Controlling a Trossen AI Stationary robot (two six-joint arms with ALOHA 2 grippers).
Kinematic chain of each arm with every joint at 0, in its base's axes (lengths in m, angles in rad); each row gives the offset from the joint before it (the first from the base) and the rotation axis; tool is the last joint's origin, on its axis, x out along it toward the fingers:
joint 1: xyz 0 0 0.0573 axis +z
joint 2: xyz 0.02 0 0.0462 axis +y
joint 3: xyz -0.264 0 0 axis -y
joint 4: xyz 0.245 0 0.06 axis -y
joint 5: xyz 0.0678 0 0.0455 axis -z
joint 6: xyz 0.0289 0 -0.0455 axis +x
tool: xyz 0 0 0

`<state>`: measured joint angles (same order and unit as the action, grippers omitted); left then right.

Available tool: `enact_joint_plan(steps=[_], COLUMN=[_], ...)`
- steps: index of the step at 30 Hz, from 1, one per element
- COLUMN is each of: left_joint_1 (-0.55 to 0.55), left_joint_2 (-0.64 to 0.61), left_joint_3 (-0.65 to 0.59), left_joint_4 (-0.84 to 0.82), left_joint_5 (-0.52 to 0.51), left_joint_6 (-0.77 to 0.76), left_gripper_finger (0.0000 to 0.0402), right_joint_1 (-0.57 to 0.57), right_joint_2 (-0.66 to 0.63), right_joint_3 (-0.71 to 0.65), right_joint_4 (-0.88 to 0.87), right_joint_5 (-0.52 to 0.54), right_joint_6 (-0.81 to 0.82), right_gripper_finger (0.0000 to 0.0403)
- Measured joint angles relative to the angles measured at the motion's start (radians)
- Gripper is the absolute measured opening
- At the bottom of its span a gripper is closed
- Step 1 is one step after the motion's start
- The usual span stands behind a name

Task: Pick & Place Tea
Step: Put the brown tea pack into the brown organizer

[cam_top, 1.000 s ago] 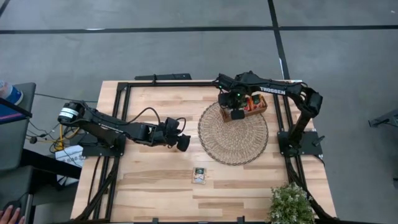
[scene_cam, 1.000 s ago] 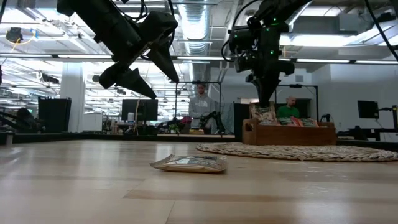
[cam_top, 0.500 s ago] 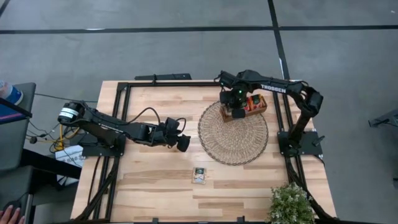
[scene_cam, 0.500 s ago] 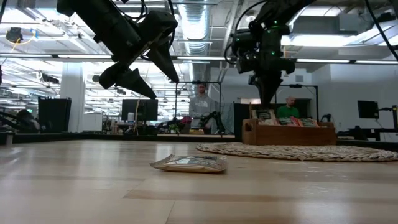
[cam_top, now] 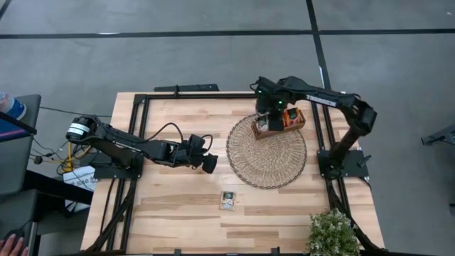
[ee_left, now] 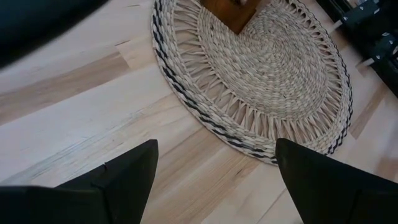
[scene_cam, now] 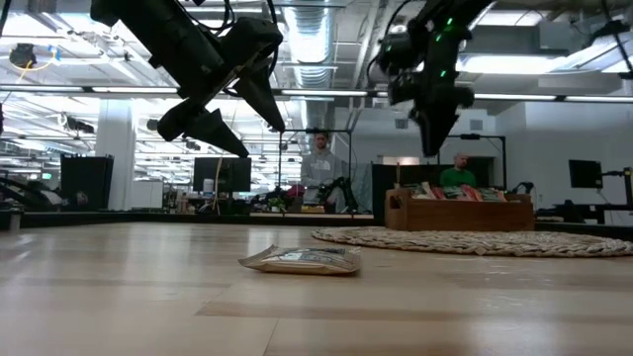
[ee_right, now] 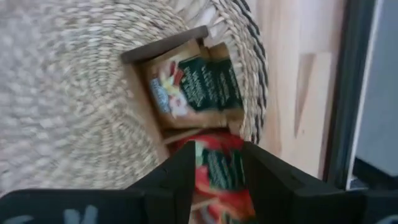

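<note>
One tea sachet [cam_top: 227,200] lies flat on the bare table near its front edge, also in the low view [scene_cam: 302,259]. More tea sachets stand in the wooden tray [cam_top: 281,121]: a pale one [ee_right: 189,87] and a red one [ee_right: 217,177]. The tray sits on the far part of the round woven mat [cam_top: 266,153]. My right gripper [scene_cam: 432,148] hangs open above the tray, pointing down, clear of its rim; its fingers [ee_right: 180,171] frame the red sachet below. My left gripper [cam_top: 210,163] hovers open over the table left of the mat, holding nothing.
A potted plant [cam_top: 333,233] stands at the table's near right corner. Black frame rails run along the table's left, right and far sides. Bare wood lies between the mat and the lone sachet. People stand in the room beyond the table.
My right gripper has let go of a pale sachet, which now sits lower in the tray. The gripper has risen and drifted toward the table's far edge. My left arm has kept still.
</note>
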<state>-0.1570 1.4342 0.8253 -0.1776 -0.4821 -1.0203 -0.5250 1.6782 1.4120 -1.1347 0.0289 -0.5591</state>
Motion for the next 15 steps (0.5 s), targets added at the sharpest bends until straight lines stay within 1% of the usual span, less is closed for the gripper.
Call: enact_joint_plan(steps=[3,6,7,10,11,13,15], left_joint_1=[0.0,0.0,0.0,0.0,0.0,0.0,0.0], left_joint_2=[0.0,0.0,0.0,0.0,0.0,0.0,0.0], left_joint_3=[0.0,0.0,0.0,0.0,0.0,0.0,0.0], left_joint_4=[-0.001,-0.003,-0.003,-0.003,-0.003,-0.003,0.001], left_joint_5=[0.0,0.002,0.003,0.003,0.002,-0.003,-0.009], left_joint_6=[0.0,-0.023,-0.035,-0.043,-0.044,-0.058,-0.113], left_gripper_finger=[0.0318,0.0318,0.0318,0.0318,0.0318,0.0318,0.0318], right_joint_1=[0.024,0.058,0.068,0.086,0.092,0.101,0.099], right_joint_2=[-0.071,-0.15,-0.18,-0.302,-0.344,-0.426,-0.504], right_joint_3=[0.0,0.0,-0.001,-0.048,-0.073,-0.131,-0.189], right_joint_4=[-0.067,-0.136,-0.156,-0.138,-0.115,-0.067,-0.043], right_joint_5=[-0.003,-0.018,-0.051,-0.24,-0.282,-0.315,-0.322], right_joint_6=[0.064,0.161,0.185,0.211,0.215,0.226,0.245], right_gripper_finger=[0.0123,0.012,0.0119,0.0119,0.0119,0.0119,0.0119])
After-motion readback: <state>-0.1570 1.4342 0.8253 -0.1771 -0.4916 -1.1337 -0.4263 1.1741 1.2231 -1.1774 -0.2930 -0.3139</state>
